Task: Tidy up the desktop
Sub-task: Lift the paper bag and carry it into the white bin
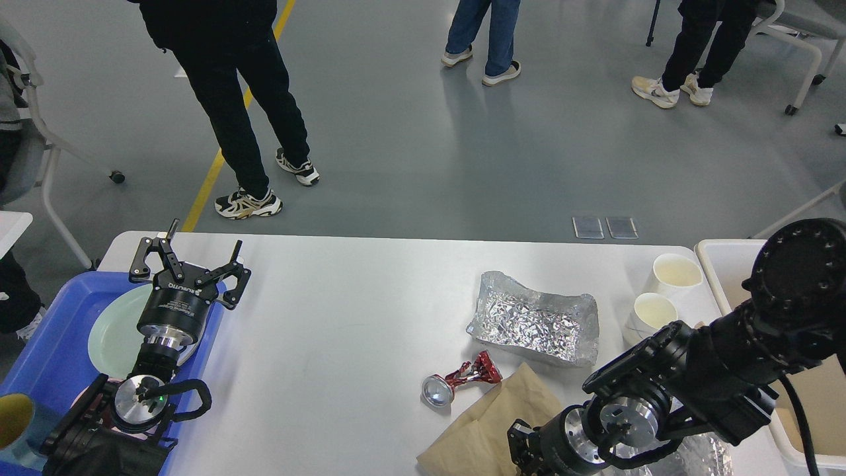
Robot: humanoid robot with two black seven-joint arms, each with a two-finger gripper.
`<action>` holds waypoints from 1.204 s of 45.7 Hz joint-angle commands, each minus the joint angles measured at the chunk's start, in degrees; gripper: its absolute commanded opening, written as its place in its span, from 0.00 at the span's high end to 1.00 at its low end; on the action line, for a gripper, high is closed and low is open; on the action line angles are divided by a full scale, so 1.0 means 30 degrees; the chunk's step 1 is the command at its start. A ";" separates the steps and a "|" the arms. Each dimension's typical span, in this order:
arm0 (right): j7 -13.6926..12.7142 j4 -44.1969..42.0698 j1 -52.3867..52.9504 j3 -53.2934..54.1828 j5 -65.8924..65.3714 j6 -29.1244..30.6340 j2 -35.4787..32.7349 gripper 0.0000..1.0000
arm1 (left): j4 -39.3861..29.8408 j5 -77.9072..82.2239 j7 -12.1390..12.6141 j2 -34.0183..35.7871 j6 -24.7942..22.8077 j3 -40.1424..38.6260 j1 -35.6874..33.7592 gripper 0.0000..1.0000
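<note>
Crowding desktop [344, 317]: foil trays [534, 319], cups [663, 291]

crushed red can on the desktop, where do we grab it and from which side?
Probably the crumpled red waist of the crushed can, coming straight down from above. It lies on its side on the desktop, silver end pointing near-left, so close the gripper fingers across the flattened middle. The brown paper bag crowds its near side.

Two paper cups [672, 274], two foil trays [534, 318], one crushed can [460, 381], one brown bag [492, 423], one plate [112, 337]
</note>
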 commanded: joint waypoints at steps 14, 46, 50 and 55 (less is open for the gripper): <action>-0.0001 0.3841 0.5127 -0.0789 0.0030 0.3037 -0.1224 1.00 | 0.0000 0.0002 0.0029 0.0000 0.0000 0.0000 -0.0010 0.04; 0.0029 0.6276 2.1447 -0.7585 -0.3308 1.3029 -0.3715 1.00 | 0.0000 0.0002 0.0029 0.0000 0.0000 0.0000 -0.0010 0.04; 0.0029 0.6072 2.2562 -0.8055 -0.4274 1.2794 -0.3891 1.00 | 0.0000 0.0002 0.0029 0.0000 0.0000 0.0000 -0.0010 0.04; -0.0001 0.5808 2.3267 -0.8553 -0.5447 1.2268 -0.3862 1.00 | 0.0000 0.0002 0.0029 0.0029 0.0000 0.0000 -0.0010 0.04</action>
